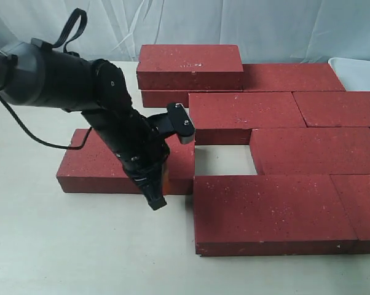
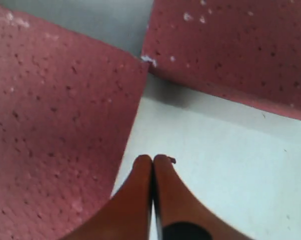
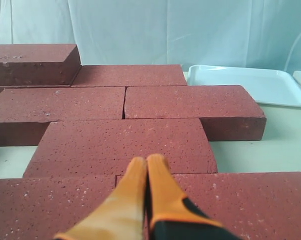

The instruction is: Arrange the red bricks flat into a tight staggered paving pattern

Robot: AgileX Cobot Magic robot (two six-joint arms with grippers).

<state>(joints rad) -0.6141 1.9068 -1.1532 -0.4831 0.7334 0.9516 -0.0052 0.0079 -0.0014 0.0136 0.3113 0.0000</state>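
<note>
Paving: dark-red speckled rectangular paving bricks lie flat on the pale table, most of them packed in staggered rows on the right of the exterior view. One stacked brick rests on top of another at the back.
Stray: one loose brick lies apart on the left, its long axis running across the exterior view. Its right end borders an open gap in the middle row.
Left side: the left fingers are pressed together and hold nothing. Their tips point down at the near long face of the loose brick, close to its right corner (the left wrist view shows that corner just beside them).
Bearing: the gap lies rightward from the loose brick, along its long axis, so I judge a slide that way would close the row. The left arm is much the nearer.
Right side: the right fingers are also pressed together and empty. They hover over the packed rows, with a white plastic tray beyond.
Hidden: the left arm covers much of the loose brick's right half. Whether the tips touch brick or table cannot be told, and the rightmost bricks are cut off by the frame.
</note>
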